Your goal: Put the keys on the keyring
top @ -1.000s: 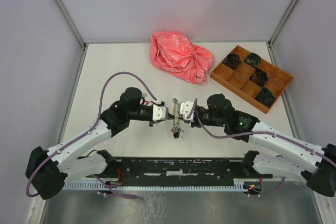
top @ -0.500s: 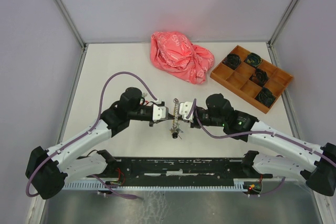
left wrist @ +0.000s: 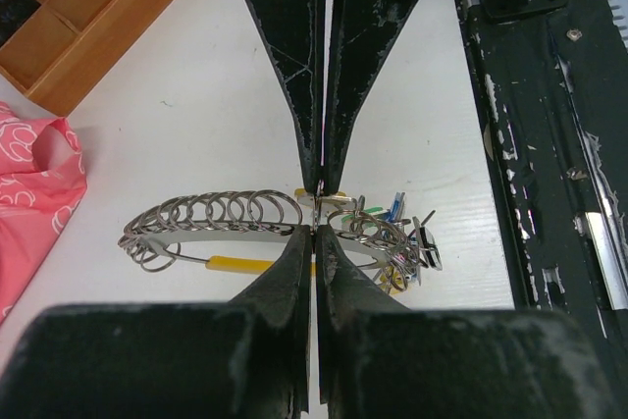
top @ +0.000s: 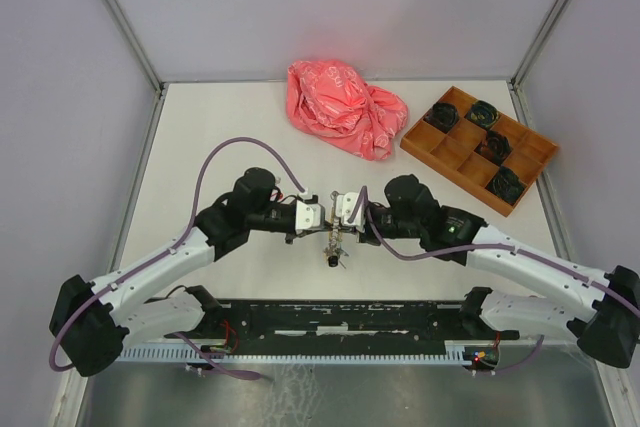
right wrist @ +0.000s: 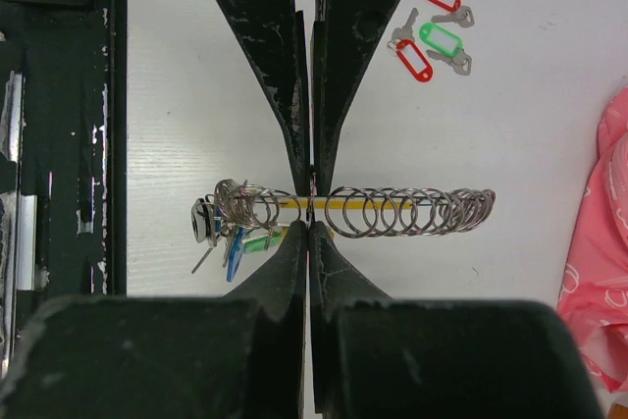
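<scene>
The keyring (top: 330, 229) is a thin silver ring, partly yellow (left wrist: 245, 264), held off the table between both grippers. Several small silver loops are strung along it (right wrist: 412, 211). A bunch of keys (top: 334, 255) with blue and green tags hangs at its near end (right wrist: 228, 231) (left wrist: 392, 233). My left gripper (top: 320, 219) (left wrist: 315, 233) and right gripper (top: 338, 217) (right wrist: 310, 223) face each other, both shut on the ring at its middle. Three loose keys with red and green tags (right wrist: 432, 31) lie on the table in the right wrist view; the top view hides them.
A crumpled pink bag (top: 345, 107) lies at the back centre. A wooden compartment tray (top: 455, 152) holding several dark objects stands at the back right. A black rail (top: 350, 317) runs along the near edge between the arm bases.
Both grippers have moved slightly down, carrying the ring with them. The left hold is unchanged; the right gripper has closed.
</scene>
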### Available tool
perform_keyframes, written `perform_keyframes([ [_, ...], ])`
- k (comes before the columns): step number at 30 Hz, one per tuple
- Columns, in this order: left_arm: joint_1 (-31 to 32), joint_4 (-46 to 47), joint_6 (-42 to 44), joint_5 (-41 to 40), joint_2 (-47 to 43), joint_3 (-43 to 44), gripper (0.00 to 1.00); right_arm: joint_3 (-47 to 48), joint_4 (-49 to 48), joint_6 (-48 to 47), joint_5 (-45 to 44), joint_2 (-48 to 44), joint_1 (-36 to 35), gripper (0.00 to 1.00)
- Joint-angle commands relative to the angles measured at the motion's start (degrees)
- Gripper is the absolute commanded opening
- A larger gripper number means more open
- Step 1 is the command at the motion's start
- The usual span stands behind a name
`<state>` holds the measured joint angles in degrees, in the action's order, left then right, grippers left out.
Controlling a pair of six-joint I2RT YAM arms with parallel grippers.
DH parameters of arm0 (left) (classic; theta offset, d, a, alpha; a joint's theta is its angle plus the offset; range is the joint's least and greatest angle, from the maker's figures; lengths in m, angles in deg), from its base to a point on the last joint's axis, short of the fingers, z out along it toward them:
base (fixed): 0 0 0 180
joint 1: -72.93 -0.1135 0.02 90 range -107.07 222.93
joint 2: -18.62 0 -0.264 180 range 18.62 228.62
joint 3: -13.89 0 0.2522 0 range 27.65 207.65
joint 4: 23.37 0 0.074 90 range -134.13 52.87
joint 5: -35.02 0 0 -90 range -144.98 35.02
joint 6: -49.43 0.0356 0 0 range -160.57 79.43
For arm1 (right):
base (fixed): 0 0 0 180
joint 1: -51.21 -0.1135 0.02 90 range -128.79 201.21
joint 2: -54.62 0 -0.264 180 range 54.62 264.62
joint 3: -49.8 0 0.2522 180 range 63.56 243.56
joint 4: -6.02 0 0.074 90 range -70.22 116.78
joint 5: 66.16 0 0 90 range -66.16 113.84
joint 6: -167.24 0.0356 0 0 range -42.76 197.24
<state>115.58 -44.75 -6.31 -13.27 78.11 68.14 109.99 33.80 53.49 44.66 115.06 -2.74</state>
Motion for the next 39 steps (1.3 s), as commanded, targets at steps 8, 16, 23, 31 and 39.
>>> perform_keyframes([
  [8, 2.0, -0.4, -0.6, -1.9, 0.8, 4.3, 0.03, 5.2, -4.2, 2.0, 2.0, 1.7, -0.3, 0.06],
  [16, 2.0, 1.1, -0.7, -2.7, -0.5, 3.3, 0.03, 2.6, -1.0, 0.1, -1.4, -2.7, -0.1, 0.27],
  [23, 2.0, 1.6, -0.3, -2.7, -1.1, 2.9, 0.03, 0.6, 0.9, -0.6, -2.2, -4.2, 0.3, 0.32],
  [31, 2.0, 2.0, -0.4, -2.6, -1.3, 2.7, 0.03, 0.8, 1.5, -0.5, 0.4, -2.6, 0.3, 0.35],
  [39, 1.9, 2.2, -0.6, -2.3, -1.3, 2.7, 0.03, 0.4, 1.1, -0.7, -0.8, -1.8, 0.3, 0.30],
])
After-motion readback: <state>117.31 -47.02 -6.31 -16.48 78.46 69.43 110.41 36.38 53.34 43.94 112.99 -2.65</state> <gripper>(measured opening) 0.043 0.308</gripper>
